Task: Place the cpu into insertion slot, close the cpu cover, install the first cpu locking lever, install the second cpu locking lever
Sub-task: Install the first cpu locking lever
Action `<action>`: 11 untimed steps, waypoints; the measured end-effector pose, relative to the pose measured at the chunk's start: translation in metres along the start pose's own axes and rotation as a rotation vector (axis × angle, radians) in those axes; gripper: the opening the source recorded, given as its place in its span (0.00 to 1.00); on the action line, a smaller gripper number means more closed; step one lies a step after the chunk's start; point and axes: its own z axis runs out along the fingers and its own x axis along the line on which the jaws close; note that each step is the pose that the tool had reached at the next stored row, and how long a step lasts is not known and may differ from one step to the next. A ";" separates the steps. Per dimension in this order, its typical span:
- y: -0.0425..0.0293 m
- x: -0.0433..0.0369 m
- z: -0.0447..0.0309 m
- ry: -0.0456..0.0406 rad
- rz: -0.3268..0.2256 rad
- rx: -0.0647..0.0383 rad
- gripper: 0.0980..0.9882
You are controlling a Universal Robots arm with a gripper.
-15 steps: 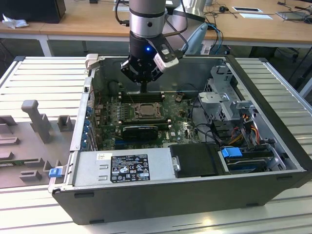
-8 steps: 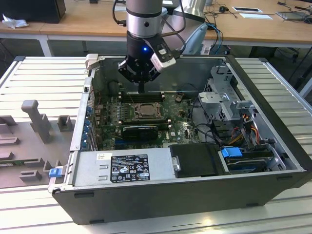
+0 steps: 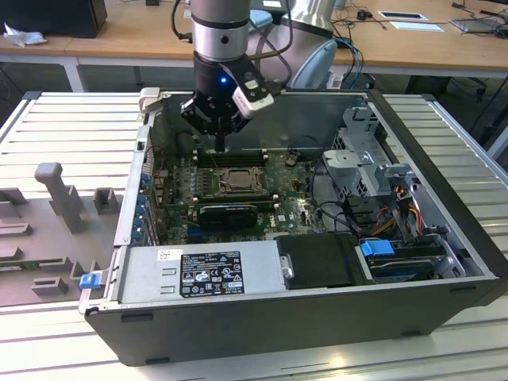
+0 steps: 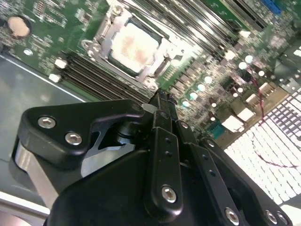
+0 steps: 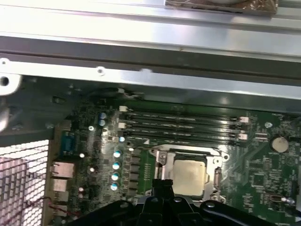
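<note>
1. We are finding a black sheet-metal computer case [image 3: 317, 333] lying open on a ribbed, pale metal table [image 3: 71, 119], with its green motherboard [image 3: 286, 210] facing up.
2. We are seeing the gripper [image 3: 221, 145], matte black with bright round screw heads, hanging inside the case. It is over the long, narrow black memory slots [image 3: 230, 157] and just beside the insertion slot [image 3: 255, 190].
3. In the second wrist view its 2 fingers [image 4: 162, 141] are pressing together into 1 slim, tapering tip. We are seeing nothing between them.
4. The cpu [image 5: 189, 172], a flat square chip with a pale, dull silver-grey metal top, is sitting in the insertion slot, level with the board.
5. The cpu cover [image 5: 215, 165], a thin silvery frame plate with a square window, is lying flat around the chip, and the pale top is showing through the window.
6. In the first wrist view the gripper's tip is showing near the socket's lower left corner, clear of the chip's top. It is not touching the board.
7. A round, shiny coin cell [image 5: 280, 143] is sitting on the board beyond the socket.
8. A grey box-shaped power supply [image 3: 210, 274] with a printed label is lying along the case's near wall in the exterior view.
</note>
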 end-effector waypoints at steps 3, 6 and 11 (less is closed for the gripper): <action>0.0010 0.0134 0.0044 -0.0012 0.000 0.000 0.01; 0.0025 0.0199 0.0104 -0.0016 0.006 0.000 0.01; 0.0093 0.0276 0.0195 -0.0018 0.008 0.000 0.01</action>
